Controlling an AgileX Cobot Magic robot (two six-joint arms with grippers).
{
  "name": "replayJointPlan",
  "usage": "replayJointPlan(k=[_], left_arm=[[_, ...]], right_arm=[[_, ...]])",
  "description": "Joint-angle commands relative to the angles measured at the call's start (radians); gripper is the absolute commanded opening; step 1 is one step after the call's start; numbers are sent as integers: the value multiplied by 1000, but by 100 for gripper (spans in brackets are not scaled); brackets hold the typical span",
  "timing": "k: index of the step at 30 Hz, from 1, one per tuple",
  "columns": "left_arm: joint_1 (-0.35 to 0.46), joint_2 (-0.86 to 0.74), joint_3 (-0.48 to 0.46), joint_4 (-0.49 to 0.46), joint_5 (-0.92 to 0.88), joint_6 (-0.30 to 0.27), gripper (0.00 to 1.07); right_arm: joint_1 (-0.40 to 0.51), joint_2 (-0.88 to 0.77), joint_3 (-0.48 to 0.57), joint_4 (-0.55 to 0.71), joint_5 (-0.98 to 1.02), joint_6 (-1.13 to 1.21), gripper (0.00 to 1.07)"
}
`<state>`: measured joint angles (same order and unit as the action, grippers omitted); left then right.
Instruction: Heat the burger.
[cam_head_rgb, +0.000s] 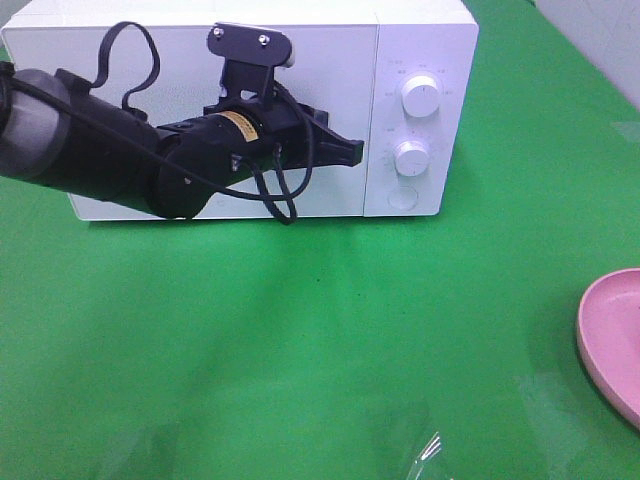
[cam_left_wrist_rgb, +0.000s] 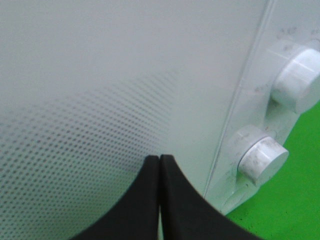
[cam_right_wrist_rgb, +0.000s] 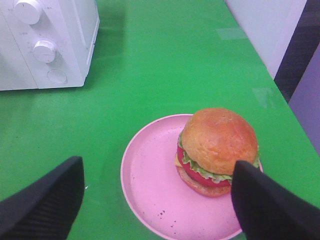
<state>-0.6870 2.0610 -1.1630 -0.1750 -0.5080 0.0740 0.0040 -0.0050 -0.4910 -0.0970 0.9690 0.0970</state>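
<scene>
The burger (cam_right_wrist_rgb: 217, 145), with a golden-brown bun, lettuce, tomato and cheese, sits on one side of a round pink plate (cam_right_wrist_rgb: 150, 185) in the right wrist view. My right gripper (cam_right_wrist_rgb: 157, 167) hangs open above the plate, its fingers apart on either side and touching nothing. The exterior view catches only the plate's rim (cam_head_rgb: 612, 340) at the right edge, and the burger is out of that view. My left gripper (cam_head_rgb: 350, 152) is shut and empty, its tips (cam_left_wrist_rgb: 159, 161) right at the closed white microwave door (cam_left_wrist_rgb: 100, 100), close to the door's right edge.
The white microwave (cam_head_rgb: 250, 110) stands at the back of the green table (cam_head_rgb: 300, 330), with two knobs (cam_head_rgb: 420, 97) (cam_head_rgb: 412, 157) and a round button (cam_head_rgb: 401, 198) on its right panel. A clear plastic scrap (cam_head_rgb: 430, 450) lies near the front edge. The table's right edge (cam_right_wrist_rgb: 280, 100) runs close to the plate.
</scene>
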Motion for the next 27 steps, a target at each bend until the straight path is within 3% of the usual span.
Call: replayJointPlan(k=[1, 5, 12, 13, 14, 15, 16, 17, 18, 19, 20, 21, 22, 27], left_arm=[[31, -6, -39, -86, -62, 9, 0], [13, -39, -27, -65, 33, 29, 0], [-43, -149, 72, -65, 191, 31, 0], [-70, -212, 121, -64, 310, 31, 11], [-70, -212, 121, -64, 310, 31, 11], [-82, -253, 141, -64, 426, 31, 37], [-82, -253, 141, -64, 426, 31, 37], [-83, -284, 148, -64, 537, 27, 72], [-83, -284, 148, -64, 537, 27, 72], [-83, -299, 148, -64, 601, 23, 91], [-82, -323, 148, -60, 729, 23, 99], [-82, -323, 148, -60, 729, 23, 99], [-79, -352, 148, -56, 860, 23, 98], [-79, -416, 148, -46, 1113, 24, 97]], right_arm=[[-5, -24, 3, -2, -10, -10, 76], [-5, -24, 3, -2, -10, -10, 76], [-5, -24, 3, -2, -10, -10, 76], [-5, -24, 3, -2, -10, -10, 76], [-5, -24, 3, -2, -10, -10, 76], [-5, -24, 3, -2, -10, -10, 76], [-5, -24, 3, -2, -10, -10, 76], [-5, -24, 3, -2, -10, -10, 76], [-5, -24, 3, -2, -10, -10, 76], [-5, -24, 3, -2, -10, -10, 76], [-5, -24, 3, -2, -10, -10, 76], [-5, -24, 3, -2, -10, -10, 76], [-5, -24, 3, -2, -10, -10, 76], [-5, -24, 3, -2, -10, -10, 76]])
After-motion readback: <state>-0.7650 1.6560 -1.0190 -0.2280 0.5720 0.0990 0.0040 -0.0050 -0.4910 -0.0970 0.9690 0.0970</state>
